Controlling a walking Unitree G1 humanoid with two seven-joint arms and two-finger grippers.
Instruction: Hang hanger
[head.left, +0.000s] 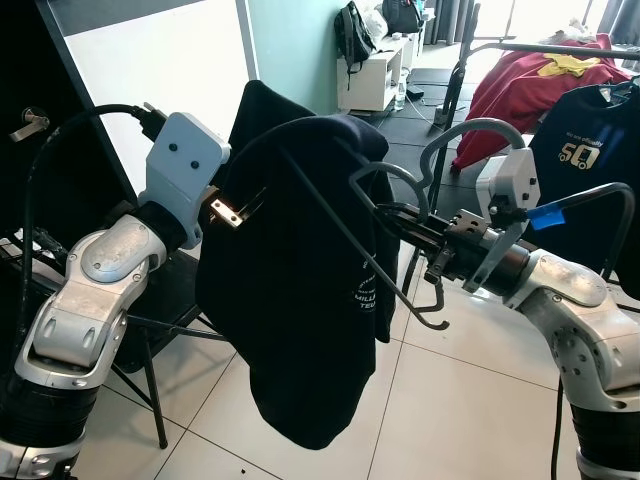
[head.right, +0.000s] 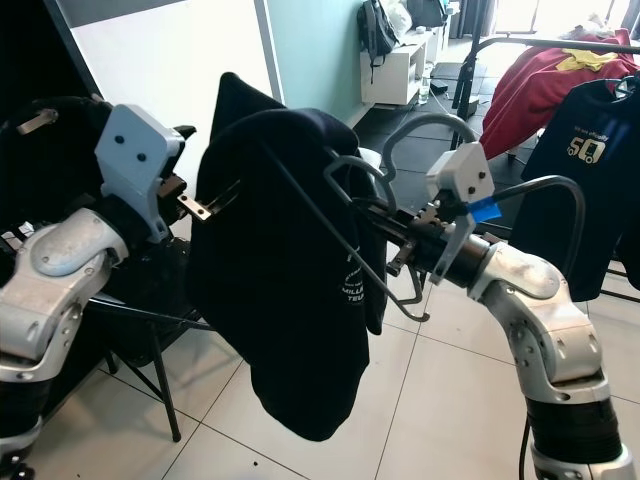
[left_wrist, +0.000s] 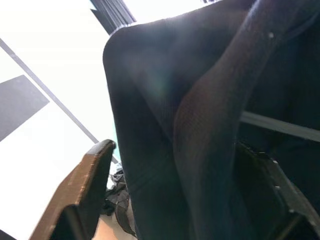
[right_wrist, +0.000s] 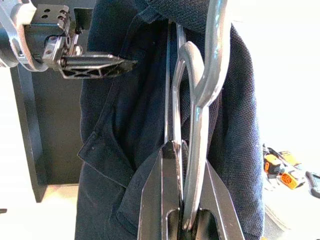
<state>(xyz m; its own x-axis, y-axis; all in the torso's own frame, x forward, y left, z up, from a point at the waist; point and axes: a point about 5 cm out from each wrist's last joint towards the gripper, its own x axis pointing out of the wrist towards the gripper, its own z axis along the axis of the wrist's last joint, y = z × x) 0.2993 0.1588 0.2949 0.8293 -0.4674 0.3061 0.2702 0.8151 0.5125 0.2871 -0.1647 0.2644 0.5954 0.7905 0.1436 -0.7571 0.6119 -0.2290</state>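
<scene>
Left arm raised at chest height beside a black panel (head.left: 30, 120) and a white board (head.left: 160, 70). The left pincer (head.left: 232, 212) points toward the hanging garment; in the right wrist view its fingers (right_wrist: 95, 66) lie close to the cloth, and in the left wrist view the two fingers stand wide apart with a fold of dark cloth between them. Whether they bear on the cloth cannot be told.

Centre: a dark navy shirt (head.left: 300, 300) hangs in mid-air between the two arms, above a white tiled floor (head.left: 440, 400). It is draped over a grey metal hanger (head.left: 400, 190), bunched at the top and hanging down in long folds, with small white print low on its right side. A thin dark rod of the hanger crosses the cloth on a slant and ends in a curl below the right pincer.

Right of centre: the right pincer (head.left: 395, 218) is closed narrow on the hanger's wire, just below the hook, as the right wrist view shows at close range (right_wrist: 187, 200). The hook curves up above it.

Far right, behind: a rail (head.left: 560, 45) with a red garment (head.left: 520, 85) draped over it and a dark printed T-shirt (head.left: 590, 170) hanging.
</scene>
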